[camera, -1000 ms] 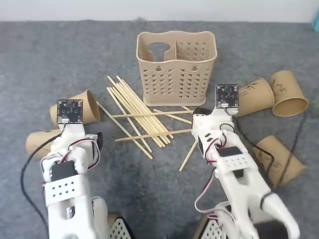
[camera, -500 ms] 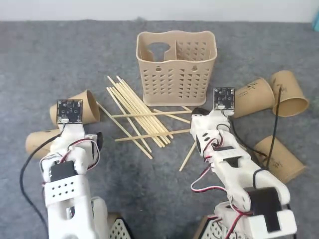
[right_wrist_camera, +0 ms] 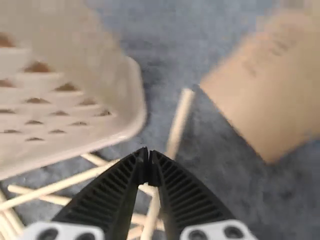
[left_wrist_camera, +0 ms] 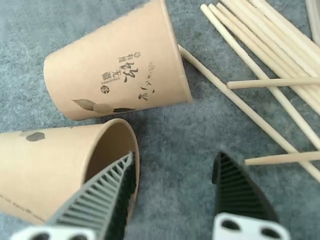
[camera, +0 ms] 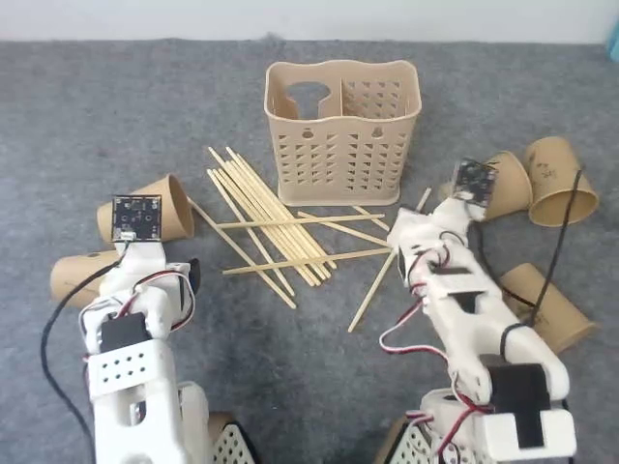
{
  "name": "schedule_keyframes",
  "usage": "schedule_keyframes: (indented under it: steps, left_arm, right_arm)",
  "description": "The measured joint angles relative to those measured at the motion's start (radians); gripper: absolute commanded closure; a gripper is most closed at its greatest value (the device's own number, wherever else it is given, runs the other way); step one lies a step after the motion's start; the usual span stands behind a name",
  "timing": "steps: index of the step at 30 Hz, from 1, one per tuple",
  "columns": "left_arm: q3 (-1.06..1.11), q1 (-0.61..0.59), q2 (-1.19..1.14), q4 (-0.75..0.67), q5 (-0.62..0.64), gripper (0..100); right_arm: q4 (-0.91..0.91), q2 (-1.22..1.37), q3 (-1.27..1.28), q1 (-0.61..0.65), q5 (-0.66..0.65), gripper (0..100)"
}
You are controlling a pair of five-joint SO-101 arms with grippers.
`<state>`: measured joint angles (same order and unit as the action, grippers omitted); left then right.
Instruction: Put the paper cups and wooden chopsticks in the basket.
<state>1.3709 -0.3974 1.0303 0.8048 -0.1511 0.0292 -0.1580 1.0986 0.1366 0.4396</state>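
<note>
The basket (camera: pixel 343 145) is a beige plastic caddy with rows of small slots in its walls, a divider that makes two compartments, and a handle cut-out in the back wall. It stands upright at the far middle of the grey carpet (camera: pixel 116 106). In front of it, toward the left, lies a loose bundle of chopsticks (camera: pixel 266 217). They are pale wood, thin and straight, most lying side by side on a diagonal with a few crossing them. A single chopstick (camera: pixel 372 295) lies apart, slanting toward the basket's right corner. The paper cups are tan with dark leaf-and-script print, and all five lie on their sides. The upper left cup (camera: pixel 145 208) and lower left cup (camera: pixel 82 275) are close together. Two right cups (camera: pixel 503 184) touch each other beside the basket, and the near right cup (camera: pixel 542 307) lies well apart from them, partly behind a cable. The left gripper (left_wrist_camera: pixel 175 160) is spread wide, with one ribbed finger (left_wrist_camera: pixel 112 185) at the mouth rim of the lower left cup (left_wrist_camera: pixel 45 160) and the other over bare carpet. The right gripper (right_wrist_camera: pixel 147 152) has its tips pressed together just off the basket's (right_wrist_camera: pixel 65 75) corner. The single chopstick (right_wrist_camera: pixel 177 122) passes beneath it (whether they touch, I cannot tell).
</note>
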Motion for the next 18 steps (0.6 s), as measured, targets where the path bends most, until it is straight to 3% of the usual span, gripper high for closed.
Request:
schedule_keyframes:
  steps: [5,18]
  left_arm:
    - [0.000,0.000,0.000,0.000,0.000,76]
    - [0.000,0.000,0.000,0.000,0.000,76]
  right_arm:
    - [-0.124,0.002,-0.037,0.008,0.046,99.1]
    - [-0.135,0.002,-0.037,0.011,0.140,99.1]
